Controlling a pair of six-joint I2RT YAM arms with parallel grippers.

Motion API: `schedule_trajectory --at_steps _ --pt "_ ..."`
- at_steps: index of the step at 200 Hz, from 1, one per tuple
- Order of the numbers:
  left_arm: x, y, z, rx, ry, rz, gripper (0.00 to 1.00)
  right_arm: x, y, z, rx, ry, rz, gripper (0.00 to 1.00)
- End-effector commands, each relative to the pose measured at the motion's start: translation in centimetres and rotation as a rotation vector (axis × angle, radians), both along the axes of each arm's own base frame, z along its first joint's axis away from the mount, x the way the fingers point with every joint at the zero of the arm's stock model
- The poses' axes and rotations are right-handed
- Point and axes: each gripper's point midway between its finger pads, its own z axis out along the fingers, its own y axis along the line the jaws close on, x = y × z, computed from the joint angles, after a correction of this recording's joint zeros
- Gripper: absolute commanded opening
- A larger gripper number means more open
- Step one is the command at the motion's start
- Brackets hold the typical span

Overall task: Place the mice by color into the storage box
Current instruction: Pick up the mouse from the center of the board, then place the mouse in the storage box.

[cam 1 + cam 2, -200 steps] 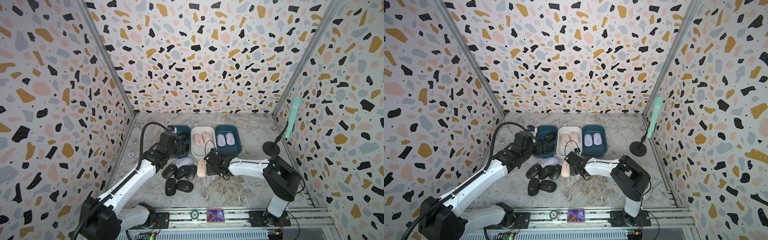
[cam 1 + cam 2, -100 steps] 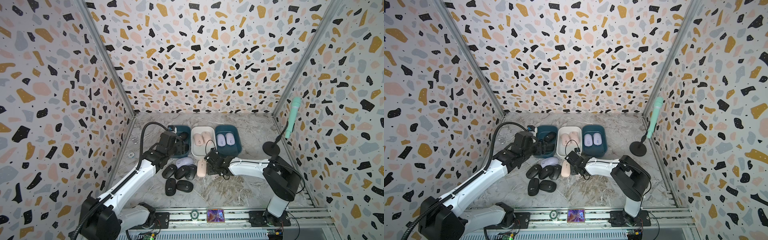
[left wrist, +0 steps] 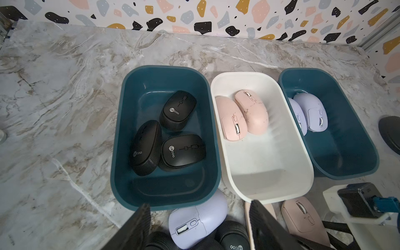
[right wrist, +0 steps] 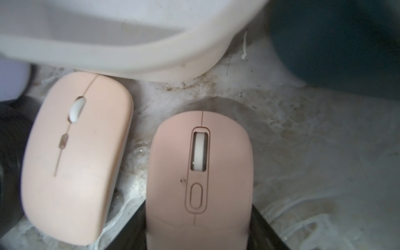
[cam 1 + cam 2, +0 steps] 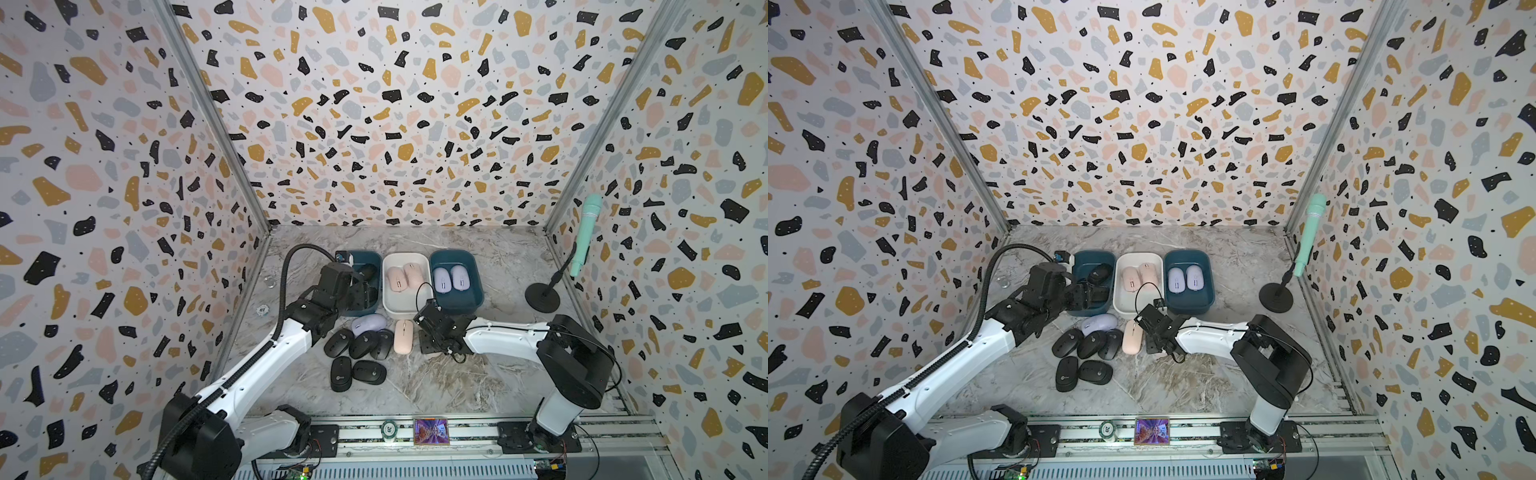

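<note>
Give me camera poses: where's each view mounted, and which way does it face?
Top views: high at the front, looking down toward the back wall; the whole robot shows, left gripper and right gripper included.
Left wrist: raised in front of the boxes, looking down into the white box and both teal boxes; its open fingers and part of the right gripper show.
Right wrist: low over the table, facing the white box; its fingers clamp a pink mouse.
Shared: both wrist views show the white box and that pink mouse.
</note>
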Motion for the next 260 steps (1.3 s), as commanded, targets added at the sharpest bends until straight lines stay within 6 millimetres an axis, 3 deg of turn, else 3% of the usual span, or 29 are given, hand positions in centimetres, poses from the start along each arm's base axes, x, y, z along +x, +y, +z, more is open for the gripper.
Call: schedule_trajectory --at_steps 1,58,106,151,194,227,260 --pt "0.5 -0.2 0.0 0.000 -0.010 -0.001 0.71 -0.1 -0.5 1.8 0.018 -0.025 -0.002 0.54" --pt "0.1 -2.8 -0.9 -0.034 0.028 -0.118 0.72 -0.6 -1.0 4.5 0.068 -0.063 0.008 0.54" --pt "0.2 -3.6 -1.5 0.040 0.075 -0.201 0.72 -0.7 -1.7 6.9 0.085 -0.097 0.004 0.54" --pt "1.0 -4.8 -0.5 0.046 0.051 -0.268 0.72 0.1 -1.0 9.9 0.118 -0.156 0.018 0.54" --pt "1.9 -5.0 1.0 0.058 0.046 -0.256 0.72 2.2 0.5 12.9 0.144 -0.212 0.057 0.54" --pt "2.5 -5.0 2.6 0.076 0.043 -0.250 0.72 4.8 2.0 14.9 0.207 -0.252 0.092 0.55" --pt "2.8 -5.1 1.8 0.084 0.043 -0.253 0.72 8.2 3.2 16.3 0.239 -0.313 0.107 0.55"
